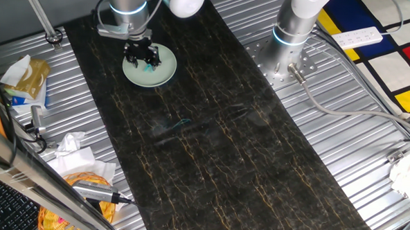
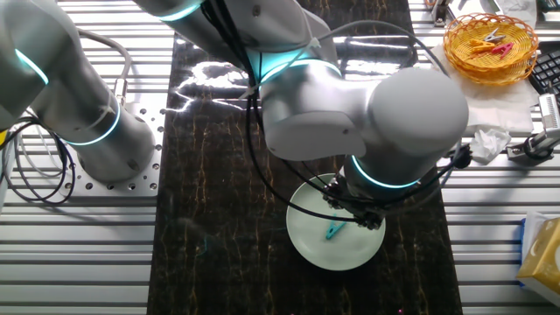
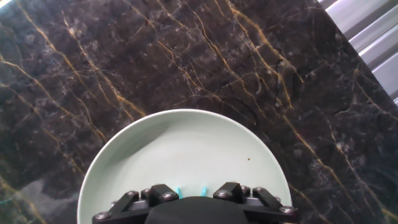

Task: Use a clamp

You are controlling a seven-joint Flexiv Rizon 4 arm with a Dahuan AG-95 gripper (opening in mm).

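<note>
Dark marble-patterned tabletop with thin golden veins carries a round pale green ceramic plate, placed flat so the small piece cannot slide away. On this plate lies the tiny teal plastic clamp, just under the black two-finger pincer, which hangs straight above it, probably for a grasp from the top. The pincer is apart; the hand view shows only two teal tips

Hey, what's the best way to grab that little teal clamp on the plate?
Come straight down from above and pinch the clamp across its narrow width, near the middle. It seems to lie flat on the plate, so its sides are the only faces the gripper can likely close on.
</note>
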